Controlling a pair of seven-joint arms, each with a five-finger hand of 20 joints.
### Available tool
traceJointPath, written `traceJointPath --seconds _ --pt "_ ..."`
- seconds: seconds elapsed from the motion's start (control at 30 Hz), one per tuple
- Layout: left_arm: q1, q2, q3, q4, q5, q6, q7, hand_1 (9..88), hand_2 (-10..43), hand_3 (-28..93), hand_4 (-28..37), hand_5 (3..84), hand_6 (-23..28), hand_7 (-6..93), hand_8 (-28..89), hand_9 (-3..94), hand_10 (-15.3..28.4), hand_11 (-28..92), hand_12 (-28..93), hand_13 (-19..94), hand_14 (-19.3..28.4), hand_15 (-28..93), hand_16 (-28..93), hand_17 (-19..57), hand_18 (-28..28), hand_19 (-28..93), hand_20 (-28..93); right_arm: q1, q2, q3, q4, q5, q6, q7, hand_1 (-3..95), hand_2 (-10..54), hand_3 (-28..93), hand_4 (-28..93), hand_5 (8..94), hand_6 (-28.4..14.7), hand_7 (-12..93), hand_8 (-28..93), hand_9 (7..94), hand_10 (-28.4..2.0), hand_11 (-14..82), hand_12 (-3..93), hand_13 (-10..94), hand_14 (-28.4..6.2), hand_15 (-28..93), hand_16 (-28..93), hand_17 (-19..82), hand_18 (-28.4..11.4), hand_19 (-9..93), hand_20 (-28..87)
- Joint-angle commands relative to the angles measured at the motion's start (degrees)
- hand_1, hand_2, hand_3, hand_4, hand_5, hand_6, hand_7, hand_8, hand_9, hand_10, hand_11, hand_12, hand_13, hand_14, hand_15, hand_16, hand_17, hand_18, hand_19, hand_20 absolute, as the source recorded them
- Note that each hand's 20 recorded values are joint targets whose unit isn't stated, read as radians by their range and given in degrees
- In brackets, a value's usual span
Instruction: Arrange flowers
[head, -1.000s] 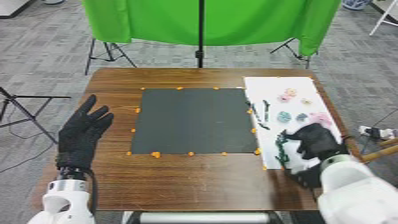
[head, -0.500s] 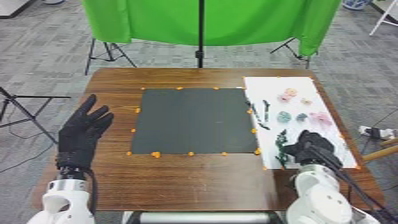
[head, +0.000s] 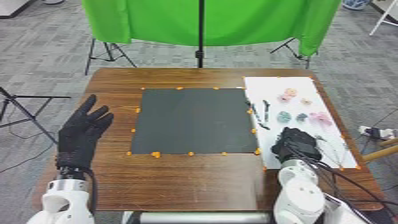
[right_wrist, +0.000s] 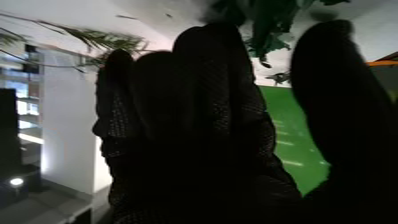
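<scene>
Over the near part of the white sheet (head: 275, 85) is my right hand (head: 297, 144), covering the leafy green piece there. In the right wrist view the right hand (right_wrist: 204, 100) has its fingers curled and thumb apart, with dark green leaves (right_wrist: 271, 25) beyond the gap and a thin sprig (right_wrist: 93, 37) beside the fingers. Further up the sheet lie dark stems (head: 266, 111), pink flowers (head: 320, 118), small pinkish blooms (head: 290, 93) and a blue-green bloom (head: 284, 117). My left hand (head: 83, 132) stays open at the table's left edge, away from the flowers.
A dark square mat (head: 194, 120), held by orange tabs, lies mid-table, left of the white sheet. The brown table (head: 187, 182) extends around both. Beyond its far edge stand a green cloth (head: 160, 22) and black stands.
My right hand has shifted left across the sheet's near part and now covers the leafy green piece that was beside it. Thin sprigs on its right have come into sight. The left hand has not moved.
</scene>
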Motion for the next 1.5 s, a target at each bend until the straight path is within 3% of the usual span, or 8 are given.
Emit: traceJointPath --seconds 0.03,0.33,0.43,0.6,0.77,1.07,1.27,1.5 --pt "1.2 0.77 -0.02 -0.37 -0.95 1.24 0.6 23.7 5.5 82 -26.1 35.8 7.6 7.4 -8 33.9 19.8 23 10 20 27.0 56 -11 -9.0 28.4 55 -2 -2.31 -0.13 -2.18 2.18 -0.68 1.08 -3.14 54.1 -9.5 66 -28 78.0 -3.1 42 5 81.5 -12.1 52.8 23.1 79 -8.2 70 20 48 -20.7 93 15" --pt "1.57 2.07 0.12 -0.18 -1.92 1.38 2.7 23.7 5.6 82 -26.1 35.8 7.7 7.5 -8 33.9 19.8 23 10 20 27.0 56 -11 -9.0 28.4 55 -2 -1.27 1.92 -0.24 -0.44 -5.24 14.21 -3.45 55.7 -9.5 71 -28 84.7 -4.4 34 9 87.2 -11.6 48.0 25.9 83 -7.4 70 23 49 -20.9 93 27" --pt "1.55 1.54 -0.26 -0.2 -1.39 1.16 2.19 23.6 5.6 82 -26.1 35.8 7.7 7.5 -8 33.9 19.9 23 10 20 27.0 56 -11 -9.0 28.4 55 -2 -0.71 2.39 0.82 -2.67 -5.82 16.74 -3.48 55.8 -9.5 72 -28 85.8 -4.8 33 10 88.4 -11.5 47.2 26.3 84 -7.5 71 23 50 -21.0 93 30" --pt "1.87 1.47 -0.65 -0.42 -1.37 1.21 2.23 23.6 5.6 82 -26.0 35.8 7.6 7.5 -8 33.9 19.8 23 10 20 27.0 56 -11 -9.0 28.4 55 -2 3.24 1.15 0.31 -5.53 -5.44 17.6 -4.9 55.8 -9.5 73 -28 86.9 -5.2 31 12 89.2 -11.5 46.8 26.2 84 -7.6 71 23 50 -21.3 93 32" --pt "2.85 1.2 -2.29 -1.42 -0.91 1.71 1.64 23.7 5.5 82 -26.1 35.8 7.7 7.5 -8 34.0 19.8 23 10 20 27.0 56 -11 -9.0 28.4 55 -2 13.8 -4.73 -6.23 -5.71 -0.63 15.01 -10.6 55.7 -9.5 74 -28 87.3 -5.4 31 13 89.5 -11.5 46.8 26.3 84 -7.8 71 24 50 -21.4 93 33" --pt "0.73 1.41 -2.76 -1.97 0.07 1.4 -0.76 23.6 5.5 82 -26.1 35.7 7.6 7.6 -8 33.9 19.8 23 10 20 27.0 56 -11 -9.0 28.4 55 -2 32.95 -20.58 -22.42 7.26 3.5 11.09 -20.0 56.0 -9.5 73 -27 87.7 -5.2 30 14 89.6 -11.7 47.4 25.8 85 -8.0 72 23 51 -21.6 93 35" --pt "-0.83 2.96 -2.68 -2.16 -0.11 2.44 -1.11 23.7 5.5 82 -26.2 35.8 7.7 7.6 -8 33.9 19.9 23 10 20 27.0 56 -11 -9.0 28.4 55 -2 34.97 -28.43 -24.95 16.33 6.25 6.28 -23.22 55.8 -9.5 72 -27 87.9 -5.1 30 14 89.7 -11.7 48.1 24.8 85 -7.9 72 23 51 -21.6 93 36" --pt "-3.9 5.16 -0.68 -1.52 -0.55 2.49 -0.95 23.6 5.5 82 -26.1 35.9 7.7 7.6 -8 33.9 19.8 23 10 20 27.1 56 -11 -8.9 28.4 55 -2 38.26 -31.68 -29.03 23.31 12.74 2.87 -19.54 55.2 -9.5 72 -26 88.2 -5.0 29 14 90.1 -11.4 48.9 24.2 85 -7.8 72 23 52 -21.8 93 37"
